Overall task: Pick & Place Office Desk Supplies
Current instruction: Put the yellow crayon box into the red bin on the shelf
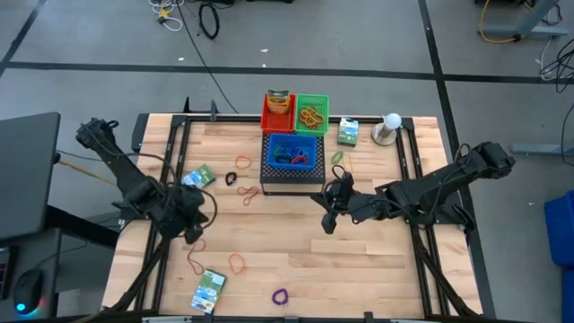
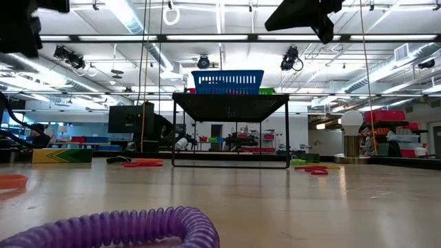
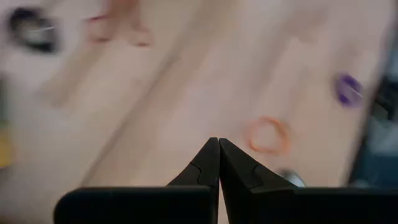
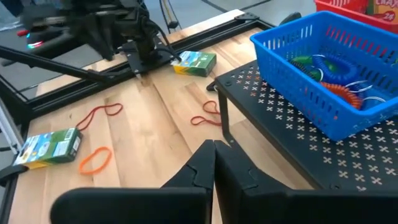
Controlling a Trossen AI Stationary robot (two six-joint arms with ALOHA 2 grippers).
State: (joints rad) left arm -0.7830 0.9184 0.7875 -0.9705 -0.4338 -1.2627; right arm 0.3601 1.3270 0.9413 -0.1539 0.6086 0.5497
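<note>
Across the wooden bench [image 1: 377,269] the supplies lie scattered: thin rubber bands, among them an orange rubber band [image 1: 237,263] near the front edge and red bands [image 4: 208,115] by the black perforated stand [image 1: 291,175]; a purple coil loop [image 1: 281,295] at the front; and green-white boxes, one front-left [image 1: 208,289], one by the left arm [image 1: 199,176], one at the back [image 1: 348,132]. By my reading the bands are very light, limp and flat against the wood, so they want a pinch across one strand from above and may slip away. The coil looks springy and thicker, easier to catch. The boxes seem light and stiff, best taken across their narrow sides. Their printing is too small to read.

A blue basket [image 1: 293,151] on the stand already holds coloured loops; red [image 1: 278,112] and green [image 1: 312,114] bins sit behind it.

The left gripper [image 1: 190,230] hangs over the left part of the bench, fingers [image 3: 208,168] pressed together, empty. The right gripper [image 1: 330,215] hangs just in front of the stand, fingers likewise closed on nothing.
</note>
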